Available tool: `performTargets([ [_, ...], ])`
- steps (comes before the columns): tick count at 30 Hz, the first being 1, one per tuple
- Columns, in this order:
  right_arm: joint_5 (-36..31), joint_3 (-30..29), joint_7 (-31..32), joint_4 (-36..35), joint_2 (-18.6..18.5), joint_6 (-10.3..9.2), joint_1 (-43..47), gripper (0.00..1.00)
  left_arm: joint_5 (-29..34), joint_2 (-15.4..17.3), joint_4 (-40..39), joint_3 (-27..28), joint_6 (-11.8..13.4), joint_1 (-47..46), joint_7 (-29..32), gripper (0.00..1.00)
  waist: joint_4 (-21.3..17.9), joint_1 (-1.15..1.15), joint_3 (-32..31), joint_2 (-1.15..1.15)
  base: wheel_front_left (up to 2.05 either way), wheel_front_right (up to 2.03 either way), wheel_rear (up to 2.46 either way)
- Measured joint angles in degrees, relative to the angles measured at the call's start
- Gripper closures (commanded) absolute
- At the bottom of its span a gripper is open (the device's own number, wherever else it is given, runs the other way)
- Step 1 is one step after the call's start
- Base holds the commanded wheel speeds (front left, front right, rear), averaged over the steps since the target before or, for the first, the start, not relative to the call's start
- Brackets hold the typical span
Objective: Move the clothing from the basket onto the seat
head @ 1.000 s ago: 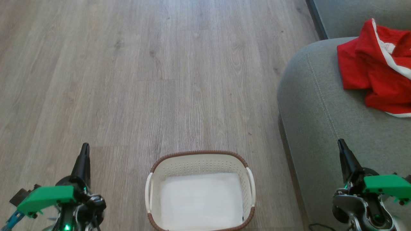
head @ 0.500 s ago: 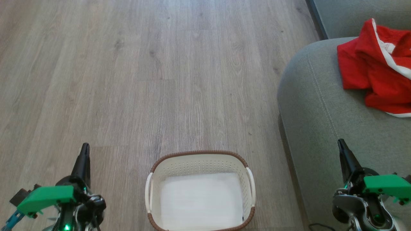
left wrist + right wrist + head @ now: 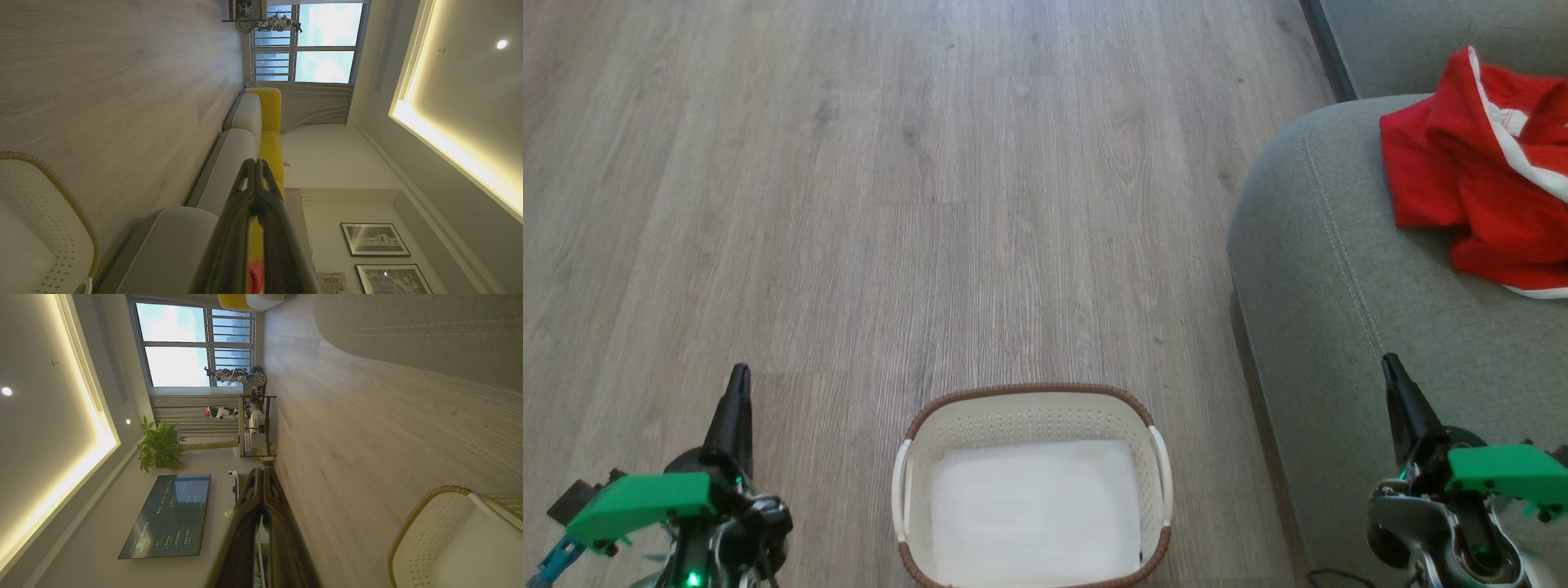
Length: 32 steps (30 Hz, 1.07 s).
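Note:
The red clothing [image 3: 1482, 175] with white trim lies crumpled on the grey-green seat [image 3: 1339, 269] at the right of the head view. On the floor at bottom centre stands the cream basket [image 3: 1033, 408], holding just its flat white liner. My left gripper [image 3: 738, 377] rests at the lower left, shut and empty, well left of the basket. Over the seat's near part, my right gripper [image 3: 1389, 363] is shut and empty too. In the left wrist view the shut fingertips [image 3: 254, 165] point along the sofa, with a sliver of red clothing [image 3: 256, 277] between the fingers' bases.
Wooden floor [image 3: 931, 204] spreads ahead and to the left. The right wrist view shows a dark screen [image 3: 171, 514], a potted plant [image 3: 159, 447] and a rack [image 3: 255, 424] by the window. Yellow cushions [image 3: 269, 122] line the sofa back.

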Motion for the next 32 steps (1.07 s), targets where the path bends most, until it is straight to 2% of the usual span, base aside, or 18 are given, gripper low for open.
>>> performTargets([
  [32,0.00,-0.01,0.00,0.00,0.01,0.00,0.00,1.00,0.00,-0.07,0.00,0.07,0.00,0.00,0.01,1.00,0.00,0.00,0.00,0.00,0.00,0.00,0.00],
])
